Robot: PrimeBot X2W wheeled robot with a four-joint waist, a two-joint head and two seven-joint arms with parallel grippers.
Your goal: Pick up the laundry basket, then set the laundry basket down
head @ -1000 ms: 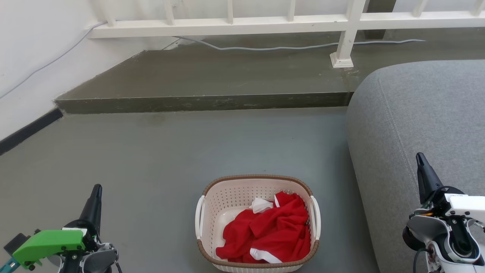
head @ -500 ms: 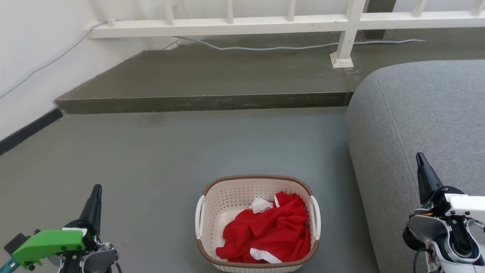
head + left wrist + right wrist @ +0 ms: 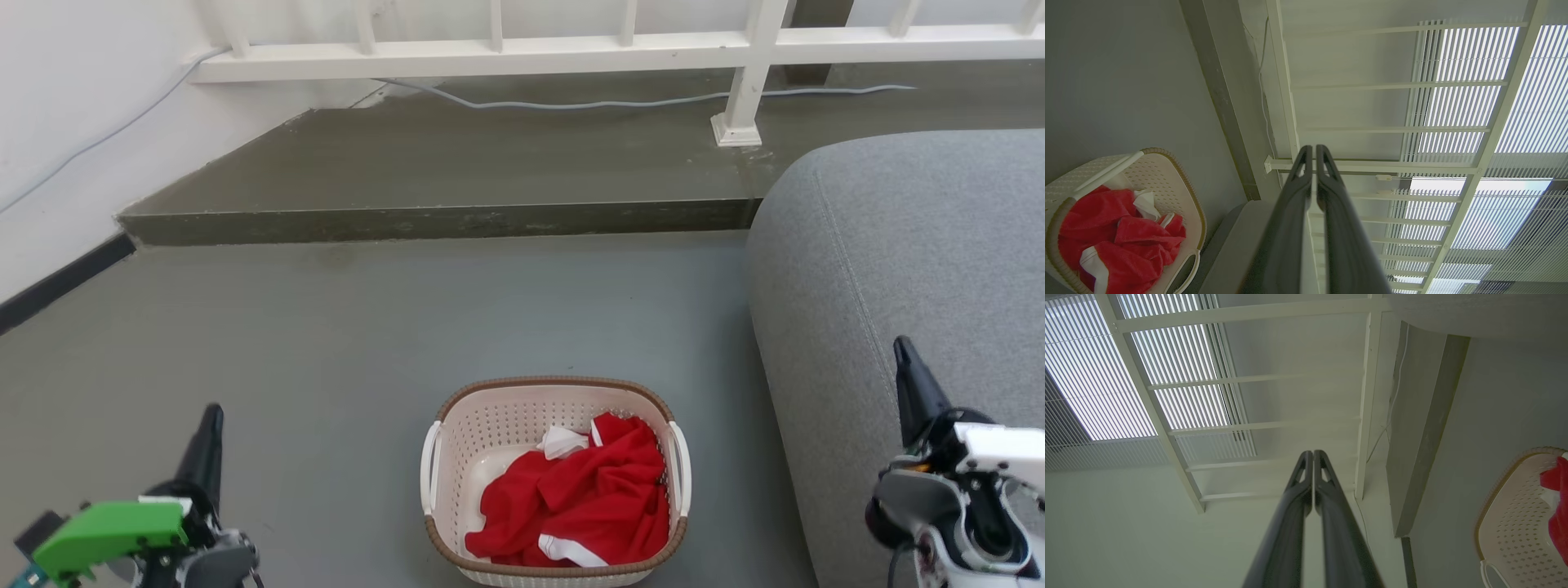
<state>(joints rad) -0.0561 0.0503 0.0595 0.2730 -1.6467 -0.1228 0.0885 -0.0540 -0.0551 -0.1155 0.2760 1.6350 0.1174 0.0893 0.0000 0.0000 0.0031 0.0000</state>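
While the small cream-white plastic laundry basket (image 3: 490,425) with little holes and a brown rim sits on the grey floor (image 3: 326,343), you have not picked it up yet. Your left hand (image 3: 211,414) and right hand (image 3: 901,347) are both clenched on nothing, well apart from its white side handles (image 3: 427,469). Lifting it and setting it down are both left to do.

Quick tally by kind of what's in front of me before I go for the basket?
basket: 1
red garment: 1
sofa: 1
grippers: 2, left gripper and right gripper
total: 5
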